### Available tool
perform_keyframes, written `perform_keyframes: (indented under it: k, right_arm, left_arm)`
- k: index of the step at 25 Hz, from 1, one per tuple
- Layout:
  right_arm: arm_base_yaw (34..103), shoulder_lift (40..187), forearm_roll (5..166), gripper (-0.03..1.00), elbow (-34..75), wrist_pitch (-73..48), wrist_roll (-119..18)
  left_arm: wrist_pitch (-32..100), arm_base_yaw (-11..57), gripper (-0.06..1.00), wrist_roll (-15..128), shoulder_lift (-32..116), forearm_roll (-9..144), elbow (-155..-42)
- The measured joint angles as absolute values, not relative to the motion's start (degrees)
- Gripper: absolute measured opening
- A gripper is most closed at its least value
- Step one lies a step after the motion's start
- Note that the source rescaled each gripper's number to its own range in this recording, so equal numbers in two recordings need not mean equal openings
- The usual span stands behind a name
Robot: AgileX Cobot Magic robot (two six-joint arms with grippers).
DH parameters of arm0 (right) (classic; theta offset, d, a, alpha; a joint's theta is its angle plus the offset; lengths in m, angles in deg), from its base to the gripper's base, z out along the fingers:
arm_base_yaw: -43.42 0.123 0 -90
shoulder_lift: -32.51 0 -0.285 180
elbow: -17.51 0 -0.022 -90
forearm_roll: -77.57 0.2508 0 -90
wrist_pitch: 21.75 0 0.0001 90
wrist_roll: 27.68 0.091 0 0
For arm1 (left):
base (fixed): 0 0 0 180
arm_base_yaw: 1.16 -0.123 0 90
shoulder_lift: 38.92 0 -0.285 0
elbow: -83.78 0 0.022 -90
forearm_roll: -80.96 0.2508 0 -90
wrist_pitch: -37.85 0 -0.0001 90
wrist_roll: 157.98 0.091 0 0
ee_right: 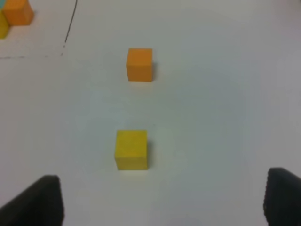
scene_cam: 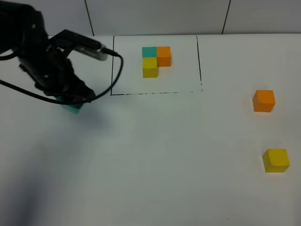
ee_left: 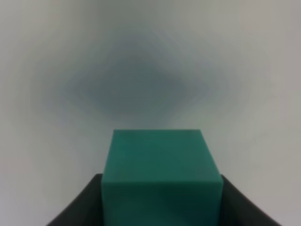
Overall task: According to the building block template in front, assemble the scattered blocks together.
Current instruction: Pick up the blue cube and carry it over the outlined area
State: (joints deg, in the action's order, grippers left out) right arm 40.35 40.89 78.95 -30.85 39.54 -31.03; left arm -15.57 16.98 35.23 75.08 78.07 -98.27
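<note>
The template (scene_cam: 156, 60) is a teal, an orange and a yellow cube joined in an L inside a thin black drawn frame (scene_cam: 112, 70) at the back middle. My left gripper (scene_cam: 71, 101) is shut on the loose teal cube (scene_cam: 73, 108), left of the frame; the left wrist view shows this cube (ee_left: 160, 174) between the two dark fingers (ee_left: 77, 207), with a blurred shadow on the table beyond. The loose orange cube (scene_cam: 263, 100) and loose yellow cube (scene_cam: 276, 160) sit apart at the right. My right gripper (ee_right: 164, 202) is open, high above the table and well away from the yellow cube (ee_right: 131, 149), with the orange cube (ee_right: 139, 64) beyond.
The white table (scene_cam: 164, 155) carries nothing else. The left arm and its black cable (scene_cam: 117, 70) hang over the frame's left line. A corner of the template (ee_right: 18, 12) shows in the right wrist view. A tiled wall (scene_cam: 155, 16) rises behind the table.
</note>
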Motion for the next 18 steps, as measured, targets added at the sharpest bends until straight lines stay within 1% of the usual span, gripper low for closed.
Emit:
perform_keyframes:
  k: [6, 10, 15, 18]
  right_arm:
    - [40.4, 40.9, 78.9, 0.73, -30.8, 39.5, -31.0]
    - [40.4, 40.9, 78.9, 0.73, -30.8, 39.5, -31.0]
    - [40.4, 40.9, 78.9, 0.73, -30.8, 39.5, -31.0]
    - [40.4, 40.9, 78.9, 0.73, -30.8, 39.5, -31.0]
  left_arm:
    - [-25.1, 24.7, 0.01, 45.3, 88.3, 78.3, -117.0]
    - [-29.8, 29.5, 0.01, 48.5, 97.6, 81.6, -129.5]
    - [-30.5, 34.7, 0.01, 53.4, 107.8, 86.2, -144.3]
    - [-30.5, 36.2, 0.01, 58.3, 112.3, 86.0, -151.2]
